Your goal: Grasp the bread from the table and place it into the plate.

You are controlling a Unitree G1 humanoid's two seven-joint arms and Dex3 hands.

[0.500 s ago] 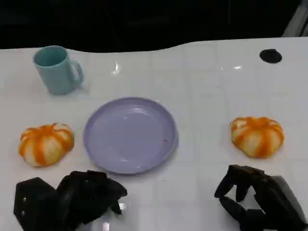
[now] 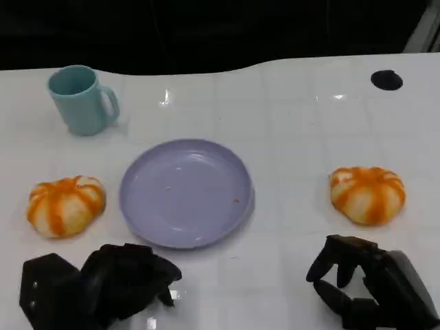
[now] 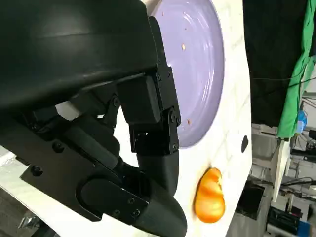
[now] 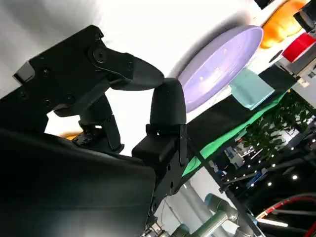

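We take this for a robotics lab or demo hall, not a home. The white table [image 2: 289,124] stands against black drapes [image 2: 206,27], and beyond its edge a green cloth [image 3: 296,84] hangs among loose cables. Past the table, the right wrist view shows a grey robot arm [image 4: 207,224], ceiling spotlights and green plants [image 4: 291,118], with stacked equipment beside the cloth.

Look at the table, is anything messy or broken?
Nothing looks broken or spilled. The purple plate sits flat with only a few tiny specks on it. Two orange-striped breads lie on the table, the left bread and the right bread, both whole. The blue mug stands upright.
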